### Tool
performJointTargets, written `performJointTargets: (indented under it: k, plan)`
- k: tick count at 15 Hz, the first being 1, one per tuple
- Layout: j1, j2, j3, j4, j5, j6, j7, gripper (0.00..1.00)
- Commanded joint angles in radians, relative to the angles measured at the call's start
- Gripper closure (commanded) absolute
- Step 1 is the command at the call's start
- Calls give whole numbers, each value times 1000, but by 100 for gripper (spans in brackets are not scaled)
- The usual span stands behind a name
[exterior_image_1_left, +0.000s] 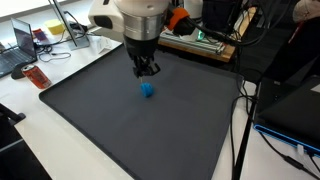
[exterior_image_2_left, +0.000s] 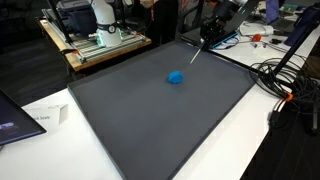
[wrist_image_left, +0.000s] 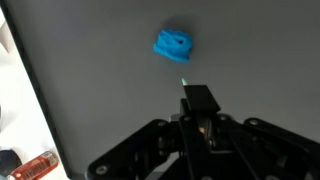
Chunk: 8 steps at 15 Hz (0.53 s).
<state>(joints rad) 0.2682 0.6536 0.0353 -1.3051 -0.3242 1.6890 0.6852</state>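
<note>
**Item:** gripper (exterior_image_1_left: 147, 68), hanging over the far half of the dark mat (exterior_image_1_left: 100, 125). Its jaws are drawn in tight and pinch a slim pale rod (wrist_image_left: 198, 98) with a pale greenish tip (pen or marker, I cannot tell which). In an exterior view the rod slants down toward the mat. Whether its tip touches the mat I cannot make out.

**Item:** blue lump (exterior_image_1_left: 147, 89), small and crumpled-looking, lying on the mat near its middle. It sits just beyond the rod's tip and apart from it, with bare mat showing between the two in the wrist view.

**Item:** white table (exterior_image_1_left: 30, 135), under the mat and showing as a border around it.

**Surroundings, all off the mat:**
- An open laptop (exterior_image_1_left: 14, 48) and an orange-red drink can lie on the table past one edge, well apart from the lump.
- A folded paper (exterior_image_2_left: 45, 118) card stands off a far corner.
- A bundle of black cables (exterior_image_2_left: 285, 80) trails along another edge.
- A wooden bench (exterior_image_2_left: 75, 50) carrying equipment stands behind the table.
</note>
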Motion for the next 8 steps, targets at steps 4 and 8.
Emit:
performJointTargets:
  k: [4, 8]
  plan:
    - [-72, -40, -24, -100, 123, 142, -22, 97]
    - [-114, -44, -33, -156, 188, 237, -43, 97]
